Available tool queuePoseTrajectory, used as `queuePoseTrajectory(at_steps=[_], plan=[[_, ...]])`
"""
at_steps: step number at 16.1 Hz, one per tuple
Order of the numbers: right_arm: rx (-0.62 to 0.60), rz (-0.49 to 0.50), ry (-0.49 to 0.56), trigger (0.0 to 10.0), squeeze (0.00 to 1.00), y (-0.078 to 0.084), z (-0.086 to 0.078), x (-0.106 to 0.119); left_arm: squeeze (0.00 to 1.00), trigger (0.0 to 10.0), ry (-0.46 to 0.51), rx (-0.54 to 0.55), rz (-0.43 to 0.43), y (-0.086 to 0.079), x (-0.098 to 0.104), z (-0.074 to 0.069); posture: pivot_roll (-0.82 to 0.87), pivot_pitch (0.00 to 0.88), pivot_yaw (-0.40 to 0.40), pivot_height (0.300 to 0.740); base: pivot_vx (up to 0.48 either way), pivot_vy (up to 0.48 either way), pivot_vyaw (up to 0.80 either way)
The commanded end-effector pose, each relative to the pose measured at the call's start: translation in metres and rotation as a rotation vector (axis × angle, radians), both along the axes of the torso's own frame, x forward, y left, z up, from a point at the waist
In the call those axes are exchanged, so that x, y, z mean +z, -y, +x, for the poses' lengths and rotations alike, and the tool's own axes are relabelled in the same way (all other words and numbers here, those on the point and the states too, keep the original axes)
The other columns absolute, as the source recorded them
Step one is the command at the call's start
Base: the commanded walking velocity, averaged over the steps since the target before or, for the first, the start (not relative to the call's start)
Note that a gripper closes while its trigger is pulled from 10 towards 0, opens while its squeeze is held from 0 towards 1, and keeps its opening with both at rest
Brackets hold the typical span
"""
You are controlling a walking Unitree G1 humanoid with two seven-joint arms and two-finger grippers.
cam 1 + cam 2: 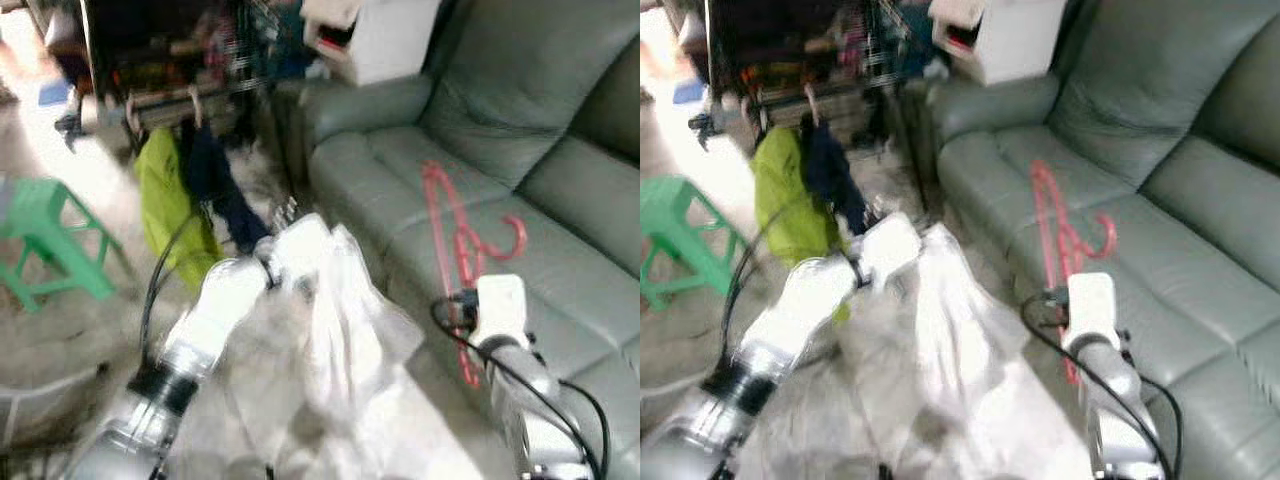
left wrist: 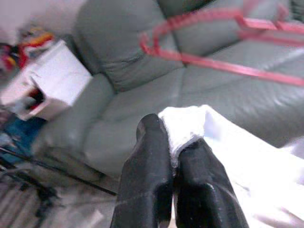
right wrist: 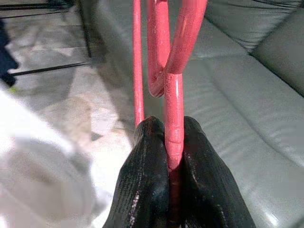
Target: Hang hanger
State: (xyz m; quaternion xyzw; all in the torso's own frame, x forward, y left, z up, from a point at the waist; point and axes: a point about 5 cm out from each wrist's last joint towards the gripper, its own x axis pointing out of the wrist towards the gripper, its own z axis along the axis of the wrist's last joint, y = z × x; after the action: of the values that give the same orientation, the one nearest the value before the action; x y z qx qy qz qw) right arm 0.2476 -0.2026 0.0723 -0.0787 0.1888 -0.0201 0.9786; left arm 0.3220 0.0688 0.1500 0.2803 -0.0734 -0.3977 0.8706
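Grey sofa [image 1: 560,190] fills the right half of the head views, pale floor [image 1: 110,330] the left; frames are blurred. Red hanger [image 1: 462,245] sits mid-right, over the sofa seat near its front edge, hook curling right. Right gripper [image 3: 175,142] is clamped on the hanger's bar, which runs up between the fingers [image 3: 147,180] in the wrist view. Left gripper [image 2: 173,152] is pinched tight on a fold of white cloth [image 1: 340,330], centre frame, just left of the seat edge; the cloth drapes down to the lower centre. Rack [image 1: 190,60] at upper left carries a green garment [image 1: 170,205] and a dark garment [image 1: 220,185] hanging beside each other. White box [image 1: 375,35] sits at top centre by the sofa arm. Green stool [image 1: 45,240] stands at far left. Open floor lies between stool and cloth.
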Motion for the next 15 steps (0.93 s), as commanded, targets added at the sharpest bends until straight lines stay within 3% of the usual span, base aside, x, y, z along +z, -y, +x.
queuePoseTrajectory(at_steps=[1,3,4,6,7,8,11,15], plan=[[0.030,0.015,0.031,10.0,0.00,-0.003,0.003,0.010,0.00,10.0,0.068,0.050,-0.030,-0.004,0.018,0.014,-0.08,0.000,0.036,0.740,0.000,0.000,0.00],[0.186,0.011,0.017,10.0,0.00,-0.007,-0.002,0.014,0.00,10.0,0.108,0.048,-0.041,-0.007,0.027,0.027,-0.08,0.000,0.048,0.740,0.000,0.000,0.00],[0.244,0.006,0.014,10.0,0.00,-0.008,-0.004,0.016,0.00,10.0,0.137,0.070,-0.001,-0.012,0.026,0.033,-0.09,0.000,0.051,0.740,0.000,0.000,0.00],[0.334,-0.074,0.029,10.0,0.00,0.000,-0.005,0.026,0.00,10.0,0.239,0.067,0.149,-0.024,0.028,0.042,-0.09,0.000,0.050,0.740,0.000,0.000,0.00],[0.354,-0.130,0.061,10.0,0.00,0.011,0.002,0.037,0.00,10.0,0.291,0.078,0.319,-0.036,0.027,0.050,-0.09,0.000,0.043,0.740,0.000,0.000,0.00],[0.384,-0.137,0.080,10.0,0.00,0.016,0.006,0.046,0.00,10.0,0.299,0.127,0.380,-0.045,0.027,0.058,-0.09,0.000,0.043,0.740,0.000,0.000,0.00],[0.501,-0.150,0.067,10.0,0.00,0.023,0.008,0.062,0.00,10.0,0.329,0.193,0.367,-0.054,0.037,0.066,-0.09,0.000,0.041,0.740,0.000,0.000,0.00],[0.700,-0.036,-0.138,10.0,0.00,0.031,-0.017,0.053,0.00,10.0,0.372,0.189,0.344,-0.051,0.042,0.069,-0.10,0.000,0.035,0.740,0.000,0.000,0.00]])
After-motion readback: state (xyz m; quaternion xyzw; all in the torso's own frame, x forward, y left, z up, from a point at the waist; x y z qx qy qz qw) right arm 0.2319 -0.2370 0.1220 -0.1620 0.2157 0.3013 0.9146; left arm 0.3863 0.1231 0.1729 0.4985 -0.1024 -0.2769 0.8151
